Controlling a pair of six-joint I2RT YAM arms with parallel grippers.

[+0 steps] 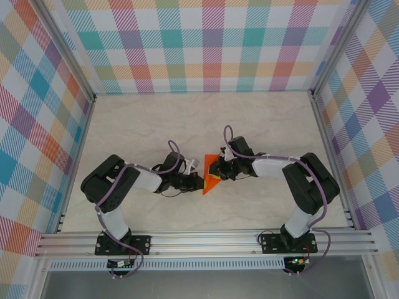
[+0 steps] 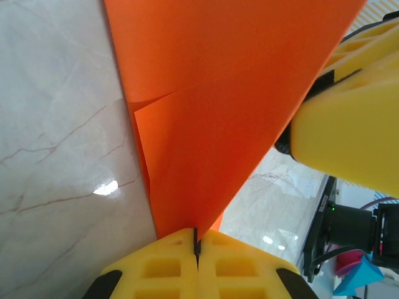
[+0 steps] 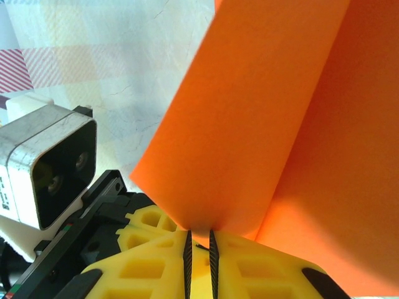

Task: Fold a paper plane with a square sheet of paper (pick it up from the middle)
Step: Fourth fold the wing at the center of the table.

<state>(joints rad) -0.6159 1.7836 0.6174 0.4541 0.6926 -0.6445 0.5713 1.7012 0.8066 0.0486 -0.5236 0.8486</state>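
One pale, marble-patterned surface (image 1: 249, 124) is seen, enclosed by checked walls (image 1: 206, 43). Two black-and-white robot arms are bolted at its near edge, the left arm (image 1: 118, 184) and the right arm (image 1: 305, 177), both bent inward toward the middle. One bright orange sheet of thin paper (image 1: 210, 180) (image 2: 237, 93) (image 3: 268, 112), partly folded with a crease showing, is between them at the middle of the surface. Two yellow end effectors are counted. The left end effector (image 2: 196, 242) is closed tight on the sheet's edge, and the right end effector (image 3: 199, 243) is slightly open at a curled edge, its jaws nearly together.
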